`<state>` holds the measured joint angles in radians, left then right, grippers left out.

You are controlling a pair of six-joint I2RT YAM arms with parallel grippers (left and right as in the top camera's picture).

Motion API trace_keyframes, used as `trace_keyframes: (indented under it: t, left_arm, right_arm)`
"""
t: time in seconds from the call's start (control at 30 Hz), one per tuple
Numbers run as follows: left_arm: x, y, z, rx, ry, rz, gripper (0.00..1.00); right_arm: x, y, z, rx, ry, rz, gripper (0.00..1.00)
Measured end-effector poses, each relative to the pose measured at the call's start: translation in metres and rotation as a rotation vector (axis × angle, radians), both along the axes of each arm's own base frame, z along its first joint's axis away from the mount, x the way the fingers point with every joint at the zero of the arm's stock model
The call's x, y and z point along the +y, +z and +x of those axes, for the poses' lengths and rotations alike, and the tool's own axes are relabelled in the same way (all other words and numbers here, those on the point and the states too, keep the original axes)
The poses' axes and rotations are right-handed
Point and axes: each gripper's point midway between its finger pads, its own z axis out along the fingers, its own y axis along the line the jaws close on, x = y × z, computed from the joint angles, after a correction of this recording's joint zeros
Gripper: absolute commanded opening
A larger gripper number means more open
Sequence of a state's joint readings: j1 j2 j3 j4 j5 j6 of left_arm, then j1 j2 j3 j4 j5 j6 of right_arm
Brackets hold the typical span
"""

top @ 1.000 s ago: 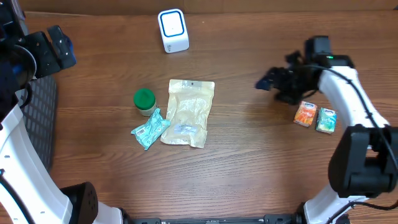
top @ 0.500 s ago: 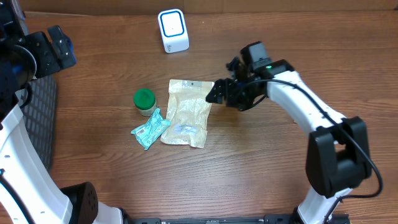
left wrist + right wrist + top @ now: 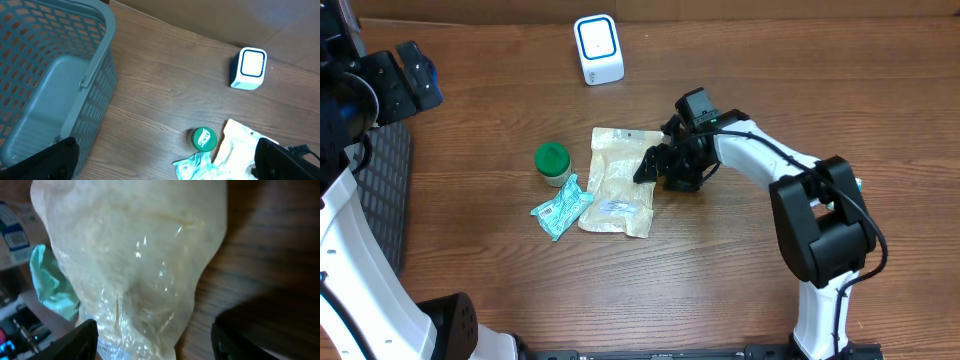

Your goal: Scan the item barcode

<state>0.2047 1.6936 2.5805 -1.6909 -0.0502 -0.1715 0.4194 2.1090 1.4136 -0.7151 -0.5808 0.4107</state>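
Observation:
A beige plastic pouch (image 3: 618,182) with a white label lies flat mid-table, and it fills the right wrist view (image 3: 135,255). My right gripper (image 3: 658,172) is low over the pouch's right edge, open, one dark finger (image 3: 82,341) over the pouch and the other over bare wood; nothing is gripped (image 3: 155,347). The white scanner (image 3: 598,48) with a blue ring stands at the back (image 3: 248,68). My left gripper (image 3: 415,75) hangs high at the far left, wide open (image 3: 165,165) and holding nothing.
A green-lidded jar (image 3: 552,160) and a crumpled teal packet (image 3: 561,206) sit just left of the pouch. A grey mesh basket (image 3: 50,75) stands at the table's left edge.
My right arm has swung left across the table, from the small packets at the right to the pouch's right edge, its jaws narrowing a little. The left arm has not moved.

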Motion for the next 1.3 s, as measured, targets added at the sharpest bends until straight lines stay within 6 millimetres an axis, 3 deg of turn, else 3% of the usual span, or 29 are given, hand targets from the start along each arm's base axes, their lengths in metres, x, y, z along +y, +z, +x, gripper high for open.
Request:
trace_keyframes:
  t: [0.13, 0.23, 0.5, 0.67, 0.8, 0.93, 1.07, 1.17, 1.3]
  left_arm:
    - [0.000, 0.000, 0.000, 0.000, 0.000, 0.000, 1.00]
    - [0.000, 0.000, 0.000, 0.000, 0.000, 0.000, 1.00]
    - [0.000, 0.000, 0.000, 0.000, 0.000, 0.000, 1.00]
    - [0.000, 0.000, 0.000, 0.000, 0.000, 0.000, 1.00]
    - [0.000, 0.000, 0.000, 0.000, 0.000, 0.000, 1.00]
    - [0.000, 0.000, 0.000, 0.000, 0.000, 0.000, 1.00]
    - [0.000, 0.000, 0.000, 0.000, 0.000, 0.000, 0.99]
    - [0.000, 0.000, 0.000, 0.000, 0.000, 0.000, 1.00]
    - [0.000, 0.000, 0.000, 0.000, 0.000, 0.000, 1.00]
  right_arm:
    - [0.011, -0.007, 0.002, -0.004, -0.004, 0.017, 0.36]
    - [0.018, -0.013, 0.000, 0.006, -0.006, 0.012, 0.04]
    - [0.017, -0.019, -0.008, 0.059, -0.023, -0.003, 0.04]
    - [-0.007, -0.012, -0.013, 0.108, -0.034, -0.031, 0.04]
    - [-0.045, 0.019, -0.012, 0.078, -0.051, -0.142, 0.04]
    - [-0.082, 0.076, -0.003, -0.058, -0.066, -0.349, 0.04]
    - [-0.119, 0.123, -0.012, -0.160, -0.058, -0.656, 0.04]
    - [-0.137, 0.131, -0.025, -0.180, -0.022, -0.847, 0.04]
    - [-0.148, 0.117, -0.025, -0.166, 0.023, -0.991, 0.04]
